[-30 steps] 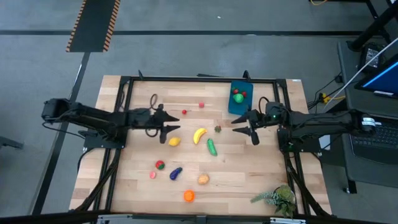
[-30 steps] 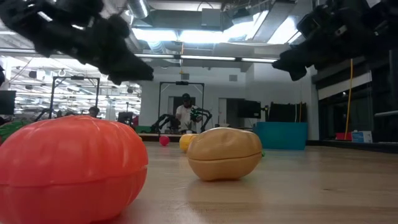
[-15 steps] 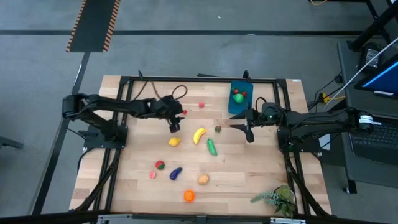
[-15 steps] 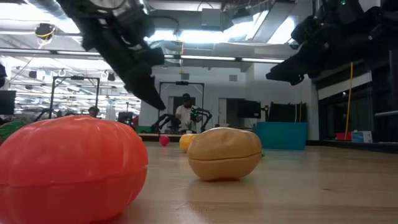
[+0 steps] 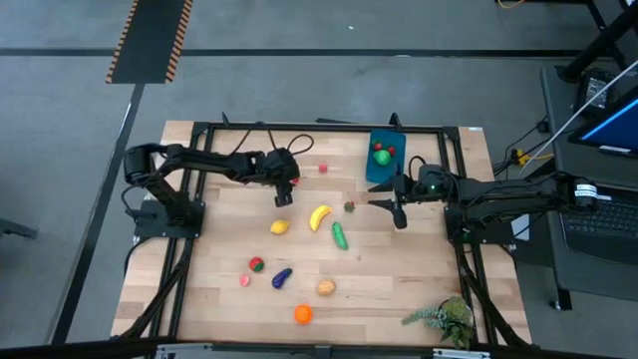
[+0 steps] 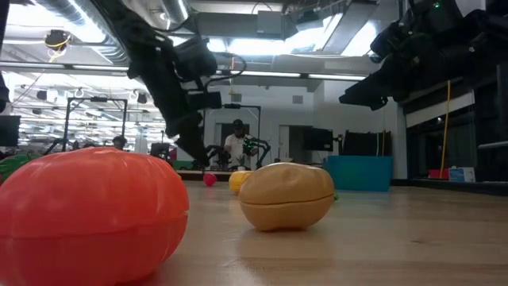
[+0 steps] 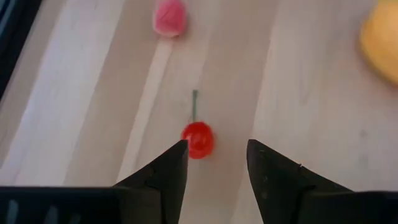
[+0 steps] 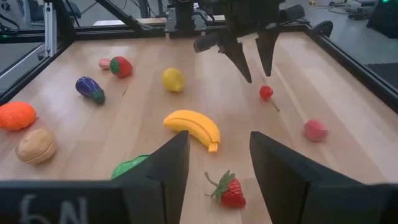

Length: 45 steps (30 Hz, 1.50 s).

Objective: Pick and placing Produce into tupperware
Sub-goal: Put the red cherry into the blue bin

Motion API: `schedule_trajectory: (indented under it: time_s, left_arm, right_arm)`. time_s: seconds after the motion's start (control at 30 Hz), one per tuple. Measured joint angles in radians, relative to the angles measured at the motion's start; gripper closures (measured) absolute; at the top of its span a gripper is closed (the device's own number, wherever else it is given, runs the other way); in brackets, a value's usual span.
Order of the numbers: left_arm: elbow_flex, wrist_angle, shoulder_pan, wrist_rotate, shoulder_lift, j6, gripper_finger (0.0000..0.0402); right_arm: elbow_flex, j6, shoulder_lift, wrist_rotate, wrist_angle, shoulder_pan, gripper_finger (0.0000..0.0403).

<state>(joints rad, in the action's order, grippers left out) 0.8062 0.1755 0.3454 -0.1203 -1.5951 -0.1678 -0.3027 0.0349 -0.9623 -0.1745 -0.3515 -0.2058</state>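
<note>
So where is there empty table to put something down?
Bare wood lies between the orange fruit and the plant sprig, and left of the strawberry. It is crowded around the banana, cucumber and lemon.

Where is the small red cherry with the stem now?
In the high view the cherry lies at the table's far left-centre, just below the open left end effector, near the pink piece.

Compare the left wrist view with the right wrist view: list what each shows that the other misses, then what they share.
Only the left wrist view: the left arm's own open fingers close up, straddling the cherry.

Only the right wrist view: the lemon, strawberry, eggplant and orange piece, plus the left gripper seen from across the table.

Both: the red cherry, the pink piece and the banana.
</note>
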Motion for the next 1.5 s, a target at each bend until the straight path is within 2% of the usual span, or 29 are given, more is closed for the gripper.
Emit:
schedule_trajectory:
  time_s: [0.53,1.03,1.5]
  left_arm:
    - [-0.001,-0.010,0.023,-0.009,-0.020,0.000,0.0255]
    - [-0.001,-0.081,0.024,0.010,-0.125,-0.001,0.0264]
    - [-0.001,-0.110,0.015,0.010,-0.127,-0.001,0.0270]
  right_arm:
    - [0.000,0.001,0.000,0.000,-0.002,-0.001,0.0232]
    - [0.000,0.001,0.000,-0.001,-0.004,-0.002,0.0232]
    - [0.000,0.001,0.000,-0.001,-0.004,-0.002,0.0232]
